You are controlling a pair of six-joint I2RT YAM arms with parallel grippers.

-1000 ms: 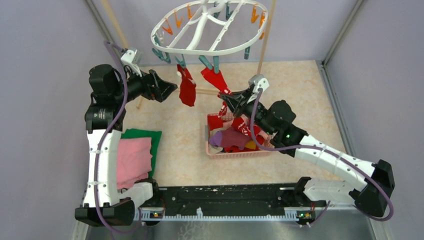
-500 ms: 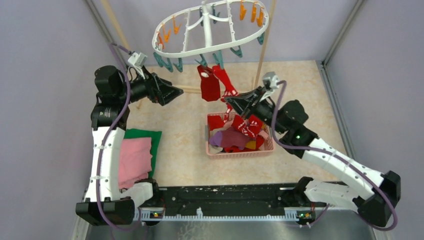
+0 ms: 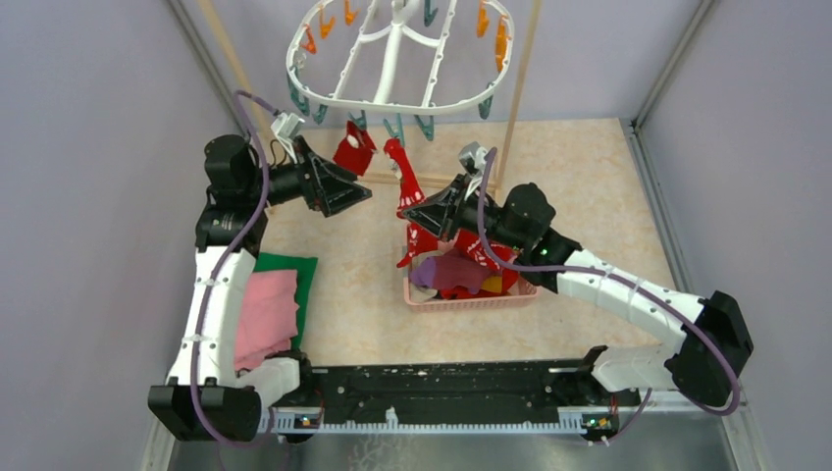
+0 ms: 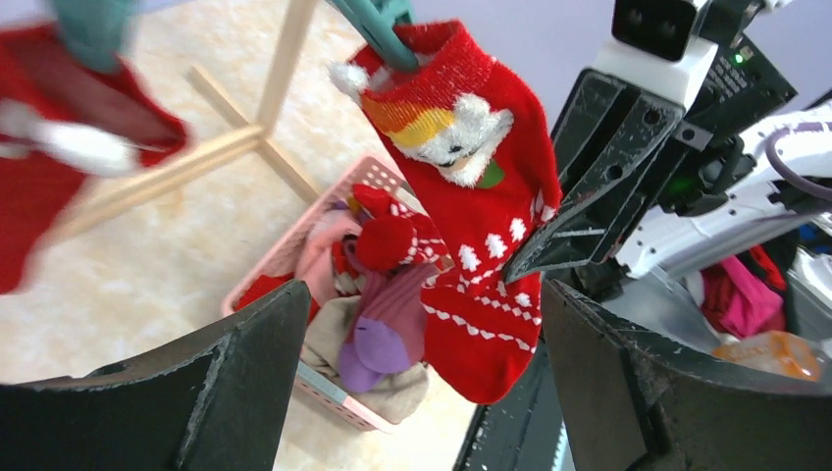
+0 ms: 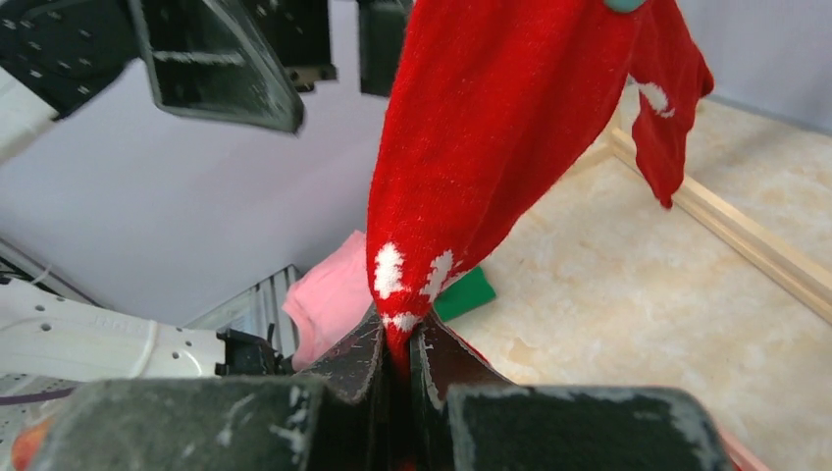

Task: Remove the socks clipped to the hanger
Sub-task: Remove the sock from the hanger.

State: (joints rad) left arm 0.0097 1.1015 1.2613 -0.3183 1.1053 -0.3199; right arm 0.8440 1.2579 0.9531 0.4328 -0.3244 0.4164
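Lilac walls close in a beige, marbled surface (image 3: 589,196), and the white oval hanger (image 3: 394,34) hangs tilted over its far half, beside a wooden frame (image 3: 520,88). Two socks are on its near rim. The red sock (image 3: 404,182) hangs from a teal clip (image 3: 394,128) by its cuff, and the right gripper (image 3: 410,218) has it from the right, jaws pinched together on the fabric partway down the foot. In the right wrist view the cloth runs taut from the clip at top right down into the closed fingers (image 5: 358,368) at bottom centre. Its long axis therefore slants downward, cuff high and far, toe low and near. Past the pinch, the toe end droops just over the left edge of the pink basket (image 3: 461,302).

The left wrist view shows the sock's face. It is bright red knit with a white pompom at the cuff, a white fuzzy figure with a yellow-orange patch and a green dot, and white trees and dotted lines across the foot.

The left gripper (image 3: 355,199) is to the left of this sock and apart from it, its jaws spread wide and holding nothing. The second red sock (image 3: 353,149) dangles from another clip just above and beyond its fingers; it is blurred in the left wrist view.

More socks (image 3: 461,270), red, purple and tan, are heaped in the basket. Folded pink and green cloths (image 3: 263,314) lie on the left of the surface.
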